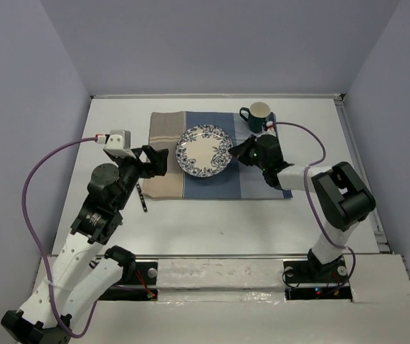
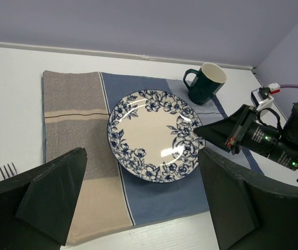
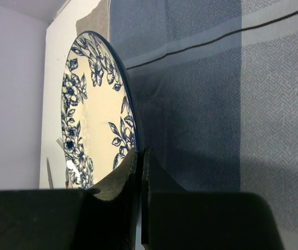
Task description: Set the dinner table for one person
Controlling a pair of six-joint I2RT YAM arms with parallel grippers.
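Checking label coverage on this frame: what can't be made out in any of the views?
- Fork handle: left wrist view, behind the left gripper's finger.
- Plate rim where pinched: right wrist view, covered by the right gripper.
- Mug contents: top view, too small; left wrist view, its wall hides the bottom.

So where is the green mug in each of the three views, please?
Top external: mug upper middle-right, at the placemat's far right corner.
Left wrist: mug upper right, beyond the plate.
Right wrist: not in it.
Shared landmark: the plate, centre in top external, left in right wrist.
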